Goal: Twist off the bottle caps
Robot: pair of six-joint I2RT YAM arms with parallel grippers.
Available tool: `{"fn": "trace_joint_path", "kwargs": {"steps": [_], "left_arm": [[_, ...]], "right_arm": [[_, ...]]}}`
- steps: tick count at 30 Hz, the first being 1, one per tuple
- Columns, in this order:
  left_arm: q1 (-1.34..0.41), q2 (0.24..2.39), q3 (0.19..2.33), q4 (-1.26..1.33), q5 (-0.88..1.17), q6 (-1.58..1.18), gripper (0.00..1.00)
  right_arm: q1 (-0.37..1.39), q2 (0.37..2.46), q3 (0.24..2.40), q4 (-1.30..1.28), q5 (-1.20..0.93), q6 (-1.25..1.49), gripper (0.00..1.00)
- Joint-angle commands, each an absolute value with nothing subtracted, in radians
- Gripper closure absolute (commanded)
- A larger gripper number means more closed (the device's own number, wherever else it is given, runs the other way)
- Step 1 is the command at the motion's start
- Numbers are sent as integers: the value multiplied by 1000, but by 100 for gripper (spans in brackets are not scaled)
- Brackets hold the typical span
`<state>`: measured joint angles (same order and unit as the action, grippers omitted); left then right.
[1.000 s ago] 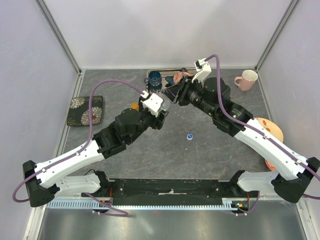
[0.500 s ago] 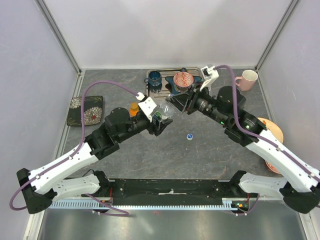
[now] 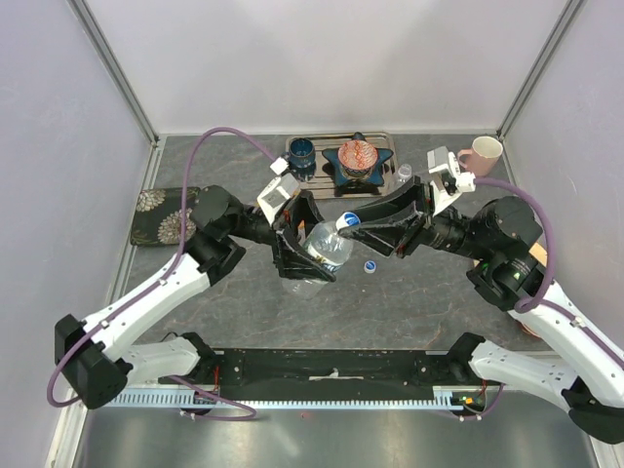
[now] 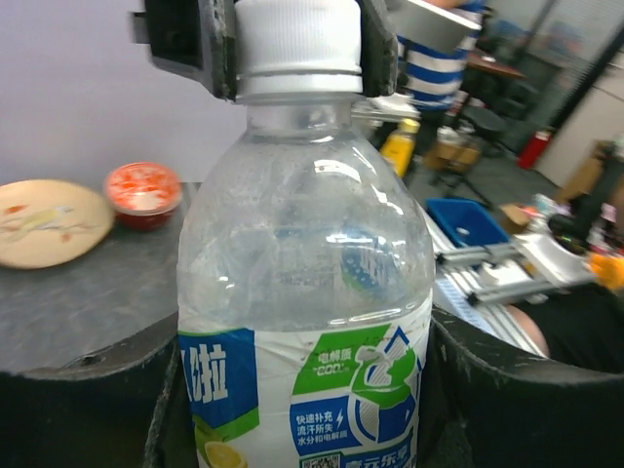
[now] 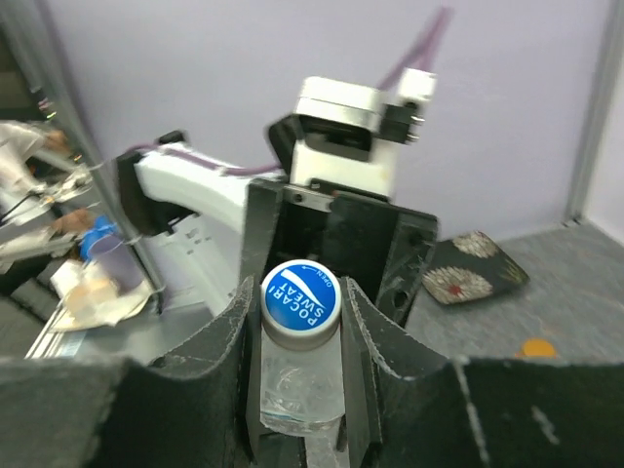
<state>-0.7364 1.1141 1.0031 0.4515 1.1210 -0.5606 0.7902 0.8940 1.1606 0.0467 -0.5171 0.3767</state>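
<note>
The water bottle [image 3: 319,250] is hanging tilted above the middle of the table [image 3: 419,292], its cap [image 4: 297,44] pointing right and still sitting on the neck. The left gripper [image 3: 304,255] is clamping the labelled body, and the right gripper [image 5: 299,304] is pinching the cap from both sides. A loose blue cap [image 3: 370,265] is lying just right of the bottle, so at least one seems done. The blue mug [image 3: 301,153], star-shaped dish [image 3: 357,159] and pink mug [image 3: 481,156] are standing far back, blocking nothing.
</note>
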Motion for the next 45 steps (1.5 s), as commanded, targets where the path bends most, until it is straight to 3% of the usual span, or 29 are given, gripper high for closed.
{"fn": "trace_joint_path", "kwargs": {"steps": [1,9,17,18,20,21,24,25,30,36,39,45], "left_arm": [[-736,1185,1028,1060,1342,-1057,53],[-736,1284,1039,1339,1358,-1296,52],[-735,1308,1046,1310,1388,-1269,53],[-733,1302,1048,1228,1393,-1246,53],[-732,1284,1046,1090,1397,-1116,53],[-732,1257,1048,1003,1396,-1048,52],[-732,1206,1071,573,1364,-707,50],[-732,1177,1080,401,1336,-557,49],[-732,1147,1127,172,1260,-339,48],[-742,1103,1134,8,978,-178,48],[-791,1068,1111,-60,643,-68,48],[-946,1029,1055,-58,134,78,47]], "right_arm": [[787,963,1207,74,-898,334,100],[787,985,1193,71,-1176,275,100],[787,985,1170,57,-1162,271,100],[787,977,1172,51,-1079,275,87],[785,953,1187,17,-973,284,72],[787,942,1195,5,-894,291,55],[785,919,1241,-60,-737,299,31],[787,917,1268,-73,-683,296,28],[787,936,1348,-155,-577,290,10],[787,954,1426,-218,-246,345,5],[787,966,1457,-256,-59,399,7],[787,1009,1474,-328,72,523,11]]}}
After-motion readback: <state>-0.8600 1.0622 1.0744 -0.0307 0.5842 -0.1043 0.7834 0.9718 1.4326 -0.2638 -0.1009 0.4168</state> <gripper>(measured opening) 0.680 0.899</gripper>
